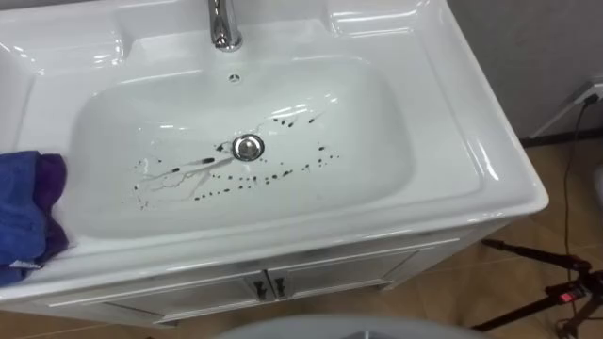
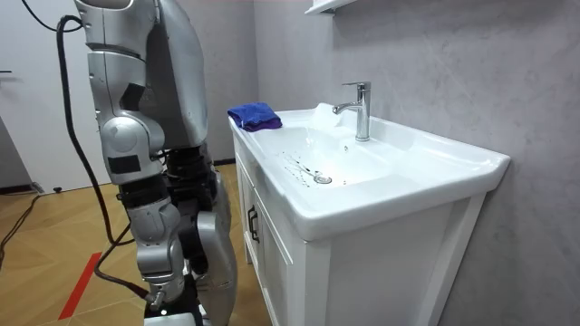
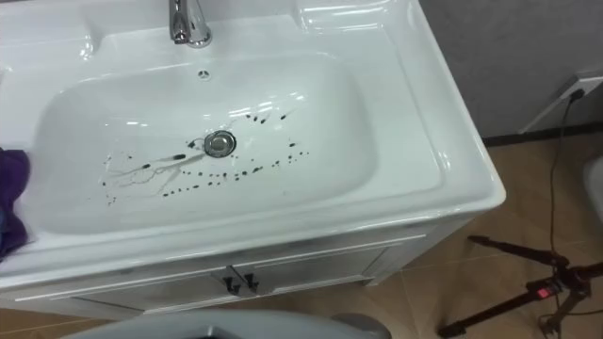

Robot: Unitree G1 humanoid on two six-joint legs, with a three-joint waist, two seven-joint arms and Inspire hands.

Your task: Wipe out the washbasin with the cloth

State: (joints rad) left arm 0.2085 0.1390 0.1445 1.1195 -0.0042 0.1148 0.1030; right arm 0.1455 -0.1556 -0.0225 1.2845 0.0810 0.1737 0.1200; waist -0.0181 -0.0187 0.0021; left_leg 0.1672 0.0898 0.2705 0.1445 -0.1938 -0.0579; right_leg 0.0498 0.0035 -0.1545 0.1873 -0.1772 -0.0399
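Observation:
The white basin (image 1: 377,113) is set in a vanity top right below me. Dark streaks and specks (image 1: 226,179) spread across its bottom, left and right of the metal drain (image 1: 248,146). A crumpled blue cloth (image 1: 24,217) lies on the rim at the basin's left end; the room view shows the blue cloth (image 2: 255,115) at the vanity's far end. The chrome tap (image 1: 222,24) stands at the back middle. In the room view I stand upright at the front of the vanity, with my near arm hanging down at my side.
Below the basin's front edge are the white cabinet doors with dark handles (image 1: 267,285). A black tripod (image 1: 542,292) and a cable stand on the wooden floor to the right. A grey wall (image 2: 435,54) runs behind the vanity.

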